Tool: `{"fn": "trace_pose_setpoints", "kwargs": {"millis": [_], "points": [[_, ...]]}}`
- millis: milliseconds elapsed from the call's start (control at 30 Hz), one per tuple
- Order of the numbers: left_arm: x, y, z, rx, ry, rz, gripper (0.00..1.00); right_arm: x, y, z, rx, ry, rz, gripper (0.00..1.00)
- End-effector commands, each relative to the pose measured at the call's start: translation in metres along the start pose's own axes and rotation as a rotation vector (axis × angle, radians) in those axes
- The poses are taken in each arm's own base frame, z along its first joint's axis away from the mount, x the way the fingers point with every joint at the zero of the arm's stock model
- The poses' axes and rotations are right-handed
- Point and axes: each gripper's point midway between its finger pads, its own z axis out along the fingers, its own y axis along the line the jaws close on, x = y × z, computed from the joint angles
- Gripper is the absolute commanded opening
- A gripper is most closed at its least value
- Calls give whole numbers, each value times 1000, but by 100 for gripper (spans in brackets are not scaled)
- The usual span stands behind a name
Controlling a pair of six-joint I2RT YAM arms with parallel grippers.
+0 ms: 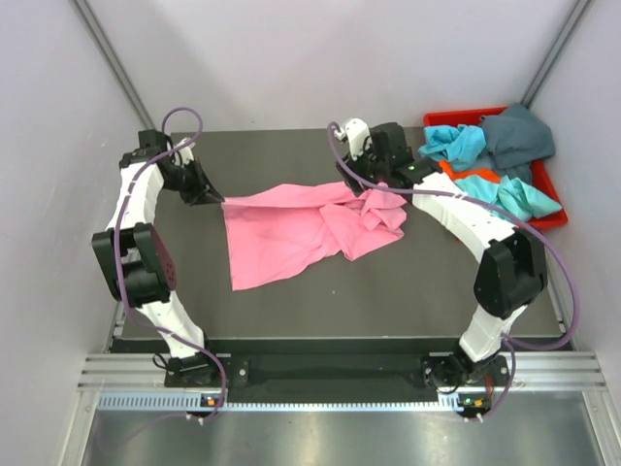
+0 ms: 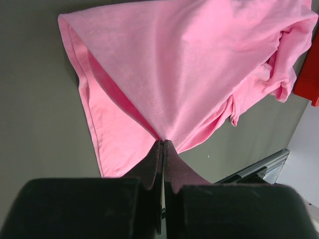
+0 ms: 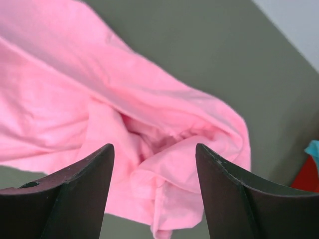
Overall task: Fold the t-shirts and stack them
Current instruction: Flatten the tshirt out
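Note:
A bright pink t-shirt [image 1: 291, 228] lies partly spread on the dark table, its right end bunched into folds [image 1: 380, 216]. My left gripper [image 1: 215, 198] is shut on the shirt's left corner, and the left wrist view shows the cloth [image 2: 189, 74] fanning out from the closed tips [image 2: 163, 143]. Over the bunched right end, my right gripper [image 3: 154, 149] stands open with crumpled pink cloth [image 3: 189, 174] below the gap. Turquoise [image 1: 454, 143], dark teal-grey [image 1: 519, 136] and orange [image 1: 482, 176] t-shirts lie in the bin.
The red plastic bin [image 1: 557, 220] sits at the table's back right corner, close to the right arm. Grey walls enclose the table on three sides. The table's front edge [image 1: 330, 342] meets a metal rail where both arm bases stand.

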Motion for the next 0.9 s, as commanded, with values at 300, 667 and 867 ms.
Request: {"fn": "trace_pose_setpoints", "kwargs": {"millis": [300,667,867], "points": [[-18,-8,-8,22,-54,31,0,100,44,-22,-127,207,-34,62],[-13,-9,-7,32,-47,27,0,114,53,-6,-156,237,-46,58],[-10,-9,-10,31,-44,28,0,118,56,19,-170,270,-65,57]]}}
